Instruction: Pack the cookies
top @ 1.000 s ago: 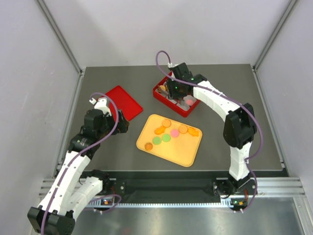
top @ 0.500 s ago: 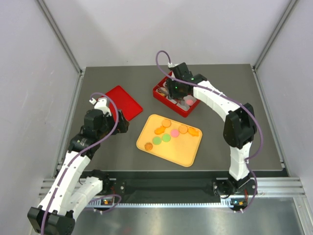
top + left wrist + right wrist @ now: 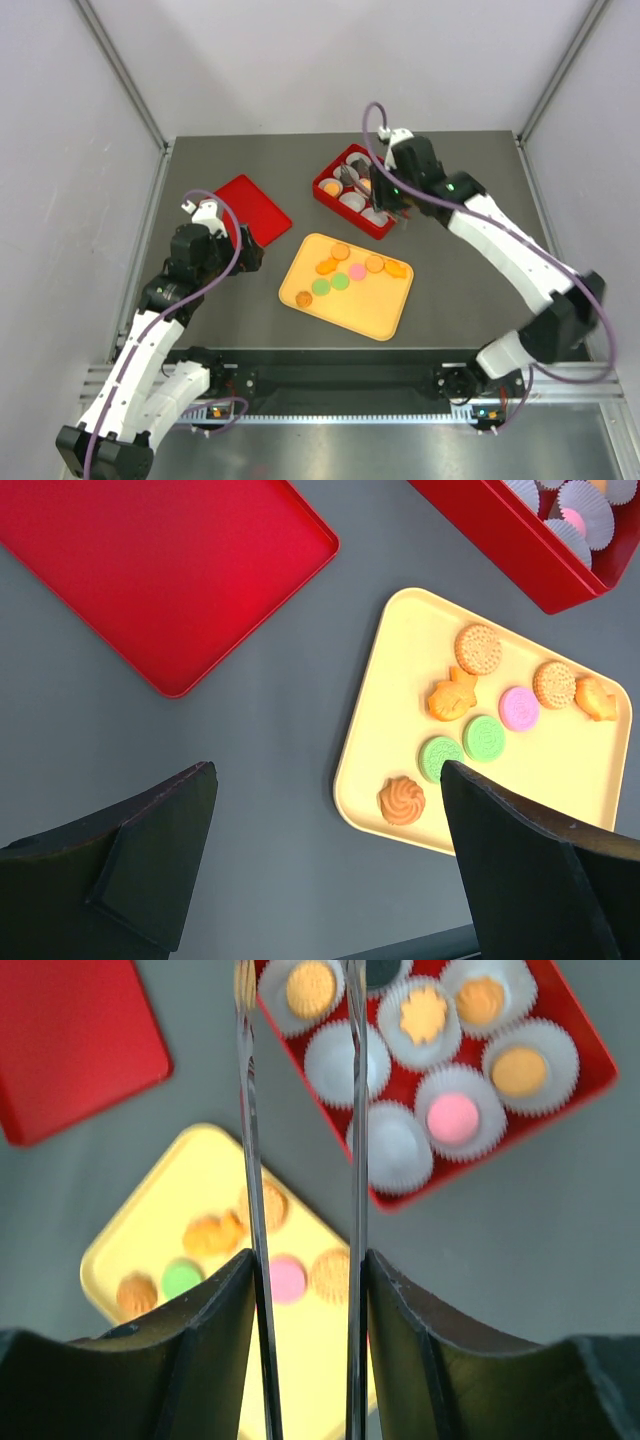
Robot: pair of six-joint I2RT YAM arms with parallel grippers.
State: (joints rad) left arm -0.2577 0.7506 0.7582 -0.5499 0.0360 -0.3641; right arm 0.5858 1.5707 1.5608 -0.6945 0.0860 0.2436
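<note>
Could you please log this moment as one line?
right gripper: over red box edge, tongs empty | left gripper: open, idle | eight cookies on yellow tray

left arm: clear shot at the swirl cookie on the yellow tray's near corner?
Probably yes. The left gripper is open off to the left of the swirl cookie, and nothing lies between them; the right gripper is off by the red box.

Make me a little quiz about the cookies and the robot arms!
1. How many green cookies lie on the yellow tray?
2. True or false: the left gripper is holding a cookie.
3. The pink cookie in the red box sits in: A) a white paper cup, B) a blue bowl, C) a glass jar.
Key: 1) two; 2) false, it is open and holds nothing; 3) A.
</note>
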